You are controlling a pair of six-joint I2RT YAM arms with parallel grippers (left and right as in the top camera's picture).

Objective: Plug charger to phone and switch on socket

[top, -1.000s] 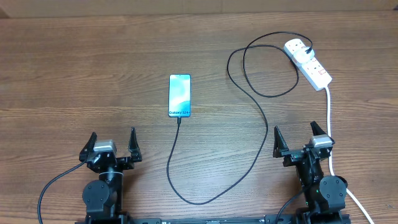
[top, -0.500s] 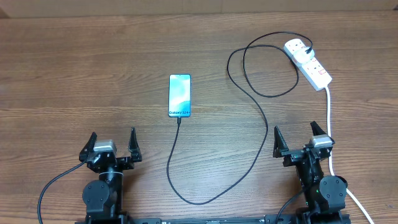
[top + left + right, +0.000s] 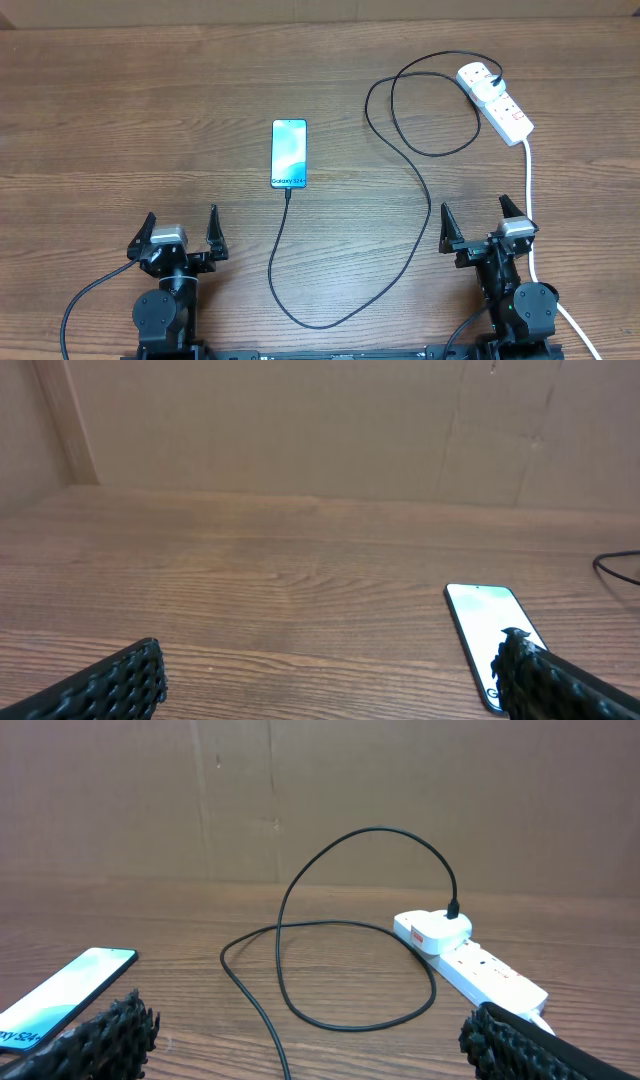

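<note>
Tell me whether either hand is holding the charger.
No: the left hand and right hand stand open and empty, apart from the charger.

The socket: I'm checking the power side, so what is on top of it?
A white adapter sits on the far end of the socket, the black charger cable rising from it. Its pins and the outlet beneath are covered.

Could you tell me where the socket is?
Overhead, the socket lies far right, beyond the right tool, with the charger plugged into its far end.
</note>
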